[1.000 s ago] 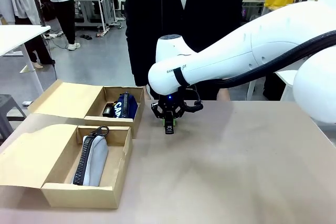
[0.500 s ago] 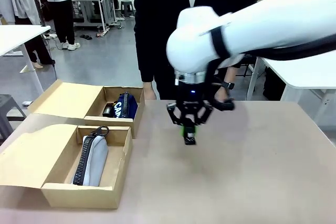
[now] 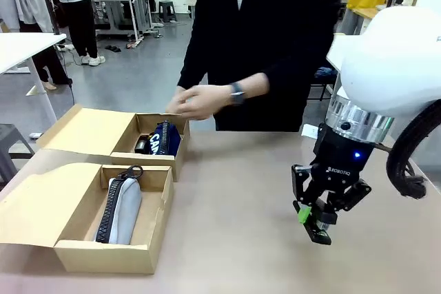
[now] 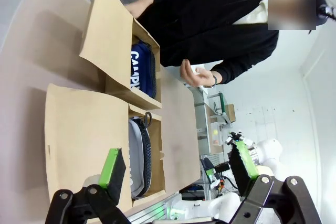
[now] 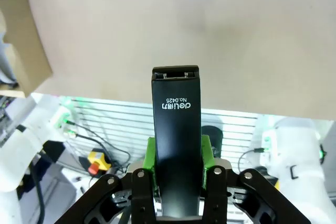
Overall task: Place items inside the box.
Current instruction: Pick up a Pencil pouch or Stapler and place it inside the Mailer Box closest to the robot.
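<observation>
The right gripper (image 3: pixel 314 221), lower right of the front view, is clamped on the small black stapler (image 3: pixel 320 232) above the table (image 3: pixel 234 197). In the right wrist view the stapler's long axis runs straight up the frame in line with the fingers, its free end uppermost. The left gripper (image 4: pixel 177 162) stands wide open, holding nothing. At the left of the front view sit two boxes: grey pouch (image 3: pixel 121 208) nearer, navy pouch (image 3: pixel 164 137) behind.

The white right arm (image 3: pixel 386 67) comes down from the right. Its black two-finger right gripper (image 3: pixel 315 220) points tilted toward the table, green pads (image 5: pixel 150 156) clamped on a small black stapler (image 5: pixel 177 124). The left gripper (image 4: pixel 177 167) holds its fingers wide apart.
</observation>
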You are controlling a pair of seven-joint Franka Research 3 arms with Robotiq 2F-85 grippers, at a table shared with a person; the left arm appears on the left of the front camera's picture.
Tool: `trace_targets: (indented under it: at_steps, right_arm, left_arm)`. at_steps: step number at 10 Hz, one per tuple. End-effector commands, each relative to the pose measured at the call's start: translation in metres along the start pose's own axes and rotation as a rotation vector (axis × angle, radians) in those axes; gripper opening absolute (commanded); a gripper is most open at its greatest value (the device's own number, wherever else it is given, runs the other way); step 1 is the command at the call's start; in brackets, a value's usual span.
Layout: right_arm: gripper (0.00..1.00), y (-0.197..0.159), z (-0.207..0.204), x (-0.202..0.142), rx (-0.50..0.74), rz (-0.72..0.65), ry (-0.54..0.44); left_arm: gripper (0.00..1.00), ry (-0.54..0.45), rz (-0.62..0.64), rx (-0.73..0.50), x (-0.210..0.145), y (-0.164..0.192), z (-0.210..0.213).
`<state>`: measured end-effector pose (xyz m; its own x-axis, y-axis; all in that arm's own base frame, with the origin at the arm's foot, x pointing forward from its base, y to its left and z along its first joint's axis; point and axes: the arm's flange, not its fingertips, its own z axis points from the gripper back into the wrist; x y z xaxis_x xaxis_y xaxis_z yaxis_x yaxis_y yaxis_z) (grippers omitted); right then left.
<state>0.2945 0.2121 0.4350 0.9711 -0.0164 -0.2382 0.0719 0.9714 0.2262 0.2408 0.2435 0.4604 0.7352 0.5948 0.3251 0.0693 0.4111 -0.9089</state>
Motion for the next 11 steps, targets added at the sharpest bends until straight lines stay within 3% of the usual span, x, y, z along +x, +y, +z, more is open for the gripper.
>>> trace_targets:
  at_steps: [1,2,3,5,7,8,9,10,11]
  right_arm:
    - [0.20,0.024,0.003,0.025,-0.049,0.034,0.038]
    - [0.20,0.000,0.000,0.000,0.000,0.000,0.000]
    - [0.36,0.021,-0.002,0.017,0.065,0.042,-0.028]
    - [0.36,0.079,-0.005,0.015,0.185,0.090,0.024]
    - [0.36,0.149,-0.031,-0.013,0.092,0.072,0.032]
    - [0.36,0.170,-0.048,-0.031,0.003,0.187,0.047]
    - [0.36,0.180,-0.058,-0.042,-0.077,0.267,0.036]
    - [0.36,0.147,-0.032,-0.027,0.099,0.129,0.056]
    - [0.36,0.170,-0.054,-0.048,0.025,0.202,0.068]
  left_arm:
    - [1.00,-0.010,-0.018,-0.020,0.000,-0.001,0.000]
    - [1.00,-0.010,-0.018,-0.020,0.000,-0.001,0.000]
    - [1.00,-0.010,-0.018,-0.020,0.000,-0.001,0.000]
    - [1.00,-0.010,-0.018,-0.020,0.000,-0.001,0.000]
    - [1.00,-0.010,-0.018,-0.020,0.000,-0.001,0.000]
    - [1.00,-0.010,-0.018,-0.020,0.000,-0.001,0.000]
    - [1.00,-0.010,-0.018,-0.020,0.000,-0.001,0.000]
    - [1.00,-0.010,-0.018,-0.020,0.000,-0.001,0.000]
    - [1.00,-0.010,-0.018,-0.020,0.000,-0.001,0.000]
